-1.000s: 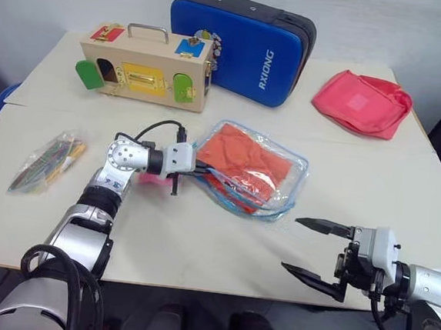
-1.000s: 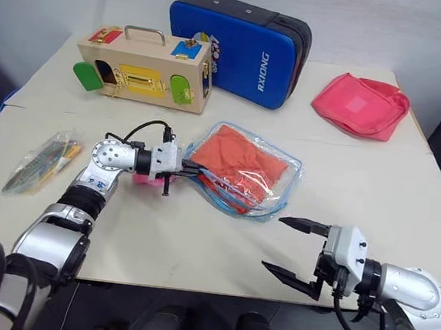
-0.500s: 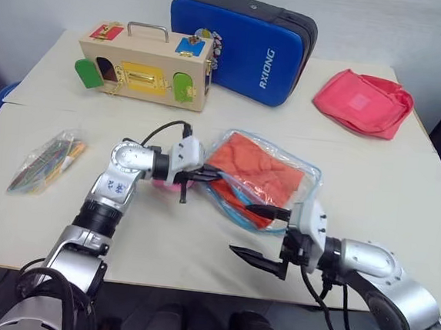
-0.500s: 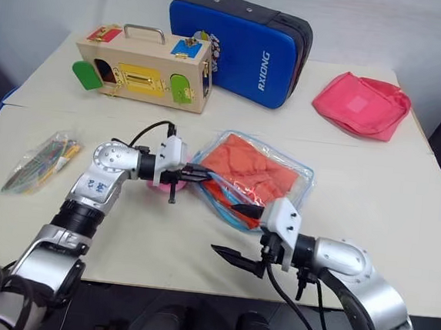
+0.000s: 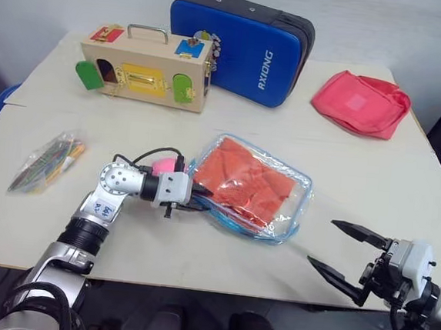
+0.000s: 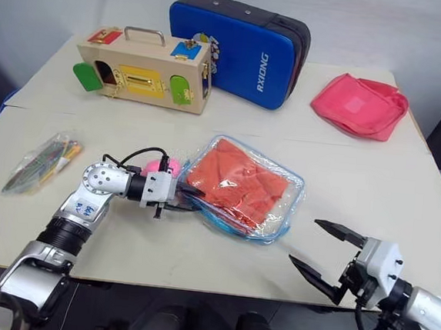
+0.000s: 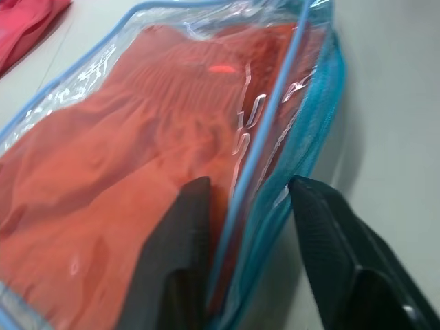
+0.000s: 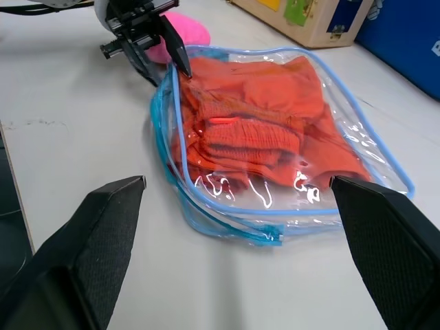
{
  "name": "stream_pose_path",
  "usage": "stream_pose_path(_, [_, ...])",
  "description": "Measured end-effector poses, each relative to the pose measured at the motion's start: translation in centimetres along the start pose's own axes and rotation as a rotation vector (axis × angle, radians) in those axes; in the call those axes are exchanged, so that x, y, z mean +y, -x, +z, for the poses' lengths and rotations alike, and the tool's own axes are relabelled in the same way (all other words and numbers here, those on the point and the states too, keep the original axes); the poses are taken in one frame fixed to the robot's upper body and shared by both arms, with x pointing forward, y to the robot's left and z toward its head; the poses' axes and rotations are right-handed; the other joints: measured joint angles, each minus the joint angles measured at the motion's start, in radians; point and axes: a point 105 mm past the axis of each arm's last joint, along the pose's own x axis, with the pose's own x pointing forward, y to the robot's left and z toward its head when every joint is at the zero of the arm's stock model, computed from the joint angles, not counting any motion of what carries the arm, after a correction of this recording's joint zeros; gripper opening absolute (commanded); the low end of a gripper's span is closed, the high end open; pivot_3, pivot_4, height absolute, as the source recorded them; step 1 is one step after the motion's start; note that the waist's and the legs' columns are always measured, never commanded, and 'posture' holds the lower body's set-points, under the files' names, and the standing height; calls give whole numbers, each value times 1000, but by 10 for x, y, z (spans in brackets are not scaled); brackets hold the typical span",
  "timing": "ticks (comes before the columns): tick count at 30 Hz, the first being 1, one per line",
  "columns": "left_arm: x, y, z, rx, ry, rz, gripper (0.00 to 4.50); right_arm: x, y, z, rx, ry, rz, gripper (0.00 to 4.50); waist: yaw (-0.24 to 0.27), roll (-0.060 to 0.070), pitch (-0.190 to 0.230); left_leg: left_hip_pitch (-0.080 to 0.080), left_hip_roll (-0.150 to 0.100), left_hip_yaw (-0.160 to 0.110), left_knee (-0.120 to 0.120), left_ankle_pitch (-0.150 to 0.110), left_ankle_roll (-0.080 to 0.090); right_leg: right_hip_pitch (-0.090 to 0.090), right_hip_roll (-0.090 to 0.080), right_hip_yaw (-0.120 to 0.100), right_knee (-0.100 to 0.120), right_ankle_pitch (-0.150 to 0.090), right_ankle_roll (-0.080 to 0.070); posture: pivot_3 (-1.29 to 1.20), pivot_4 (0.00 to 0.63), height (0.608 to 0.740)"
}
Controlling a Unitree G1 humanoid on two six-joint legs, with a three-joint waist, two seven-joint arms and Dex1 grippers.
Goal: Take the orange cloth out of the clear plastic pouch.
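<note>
the clear plastic pouch (image 5: 251,187) lies flat near the middle of the table (image 5: 405,173), its light-blue zipper edge gaping along the near-left side. the orange cloth (image 5: 244,181) is inside it, crumpled and filling most of the pouch, none of it pulled past the opening. the left gripper (image 5: 200,198) points right at the pouch's left edge; in the left wrist view its two black fingers (image 7: 172,268) stand partly apart, one lying over the clear top sheet with the cloth beneath, the other on the outer side of the blue zipper edge, so the open rim runs between them; whether they actually press on it i cannot tell. the right gripper (image 5: 346,249) hovers at the near right, inside the near edge of the table and well apart from the pouch, fingers spread wide, nothing in them. a fluffy pink plush toy (image 5: 163,165) sits just behind the left wrist, just left of the pouch. far left, a wooden latch box (image 5: 146,66); beside it on the right a blue case (image 5: 243,43); far right, a pink-red fabric bag (image 5: 361,103). a small clear bag of coloured sticks (image 5: 48,161) lies at the left.
</note>
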Motion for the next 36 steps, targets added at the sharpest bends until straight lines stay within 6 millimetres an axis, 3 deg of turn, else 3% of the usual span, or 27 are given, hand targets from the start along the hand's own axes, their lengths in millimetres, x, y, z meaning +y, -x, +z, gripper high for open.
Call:
stream_pose_path(12, [15, 7, 3, -4, -36, 7, 2165, 7, -4, -3, -1, -24, 21, 4500, 6, 0, 0, 0, 0, 0, 0, 0, 0, 1, 0, 0, 1, 0, 0, 0, 150, 740])
stream_pose_path(20, [15, 5, 4, -32, -15, 1, 21, 11, -8, -2, -6, -31, 37, 4500, 8, 0, 0, 0, 0, 0, 0, 0, 0, 0, 0, 0, 1, 0, 0, 0, 150, 740])
stream_pose_path(31, [14, 11, 5, -114, 193, 3, 21, 15, -12, -5, 10, -60, 77, 4500, 7, 0, 0, 0, 0, 0, 0, 0, 0, 0, 0, 0, 1, 0, 0, 0, 150, 740])
stream_pose_path(34, [23, 11, 2, -121, 262, 85, 21, 22, -27, 3, 8, -106, 144, 4500, 4, 0, 0, 0, 0, 0, 1, 0, 0, 0, 0, 0, 1, 0, 0, 0, 150, 740])
stream_pose_path(36, [36, 3, 4, -150, 339, 171, 21, 29, -54, 26, -32, -132, 209, 4500, 0, 0, 0, -1, 0, -1, 2, 0, 0, 0, 0, 0, 1, 0, 0, 0, 150, 740])
